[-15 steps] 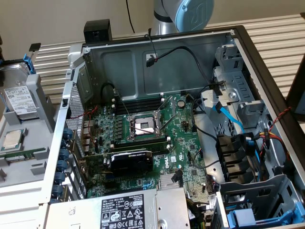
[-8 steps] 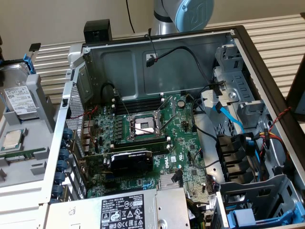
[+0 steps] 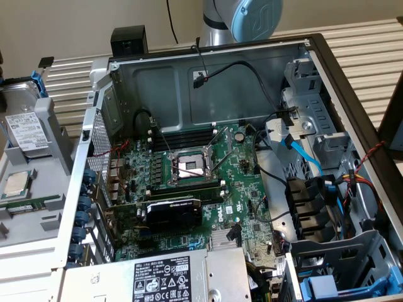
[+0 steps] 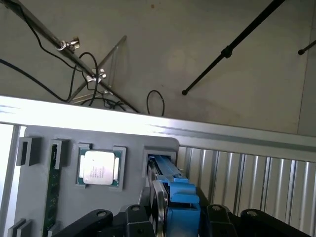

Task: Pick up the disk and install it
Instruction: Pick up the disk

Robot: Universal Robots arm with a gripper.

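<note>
Grey tray (image 4: 69,134) holds the disk (image 4: 181,200) upright; the pincer (image 4: 176,215) straddles it, gripping or not I cannot tell.

The disk (image 3: 22,129) is finished in silver, labelled in white and framed in blue; the tray (image 3: 53,179) holding it is coloured grey.

arm (image 3: 214,19): grey link upright, blue-capped joint (image 3: 255,17) on the exterior view's right of it | claw (image 4: 171,218): black, linkages visible

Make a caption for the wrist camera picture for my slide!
Gripper right at the blue-framed disk, standing on edge in the grey tray beside a square processor chip.
</note>
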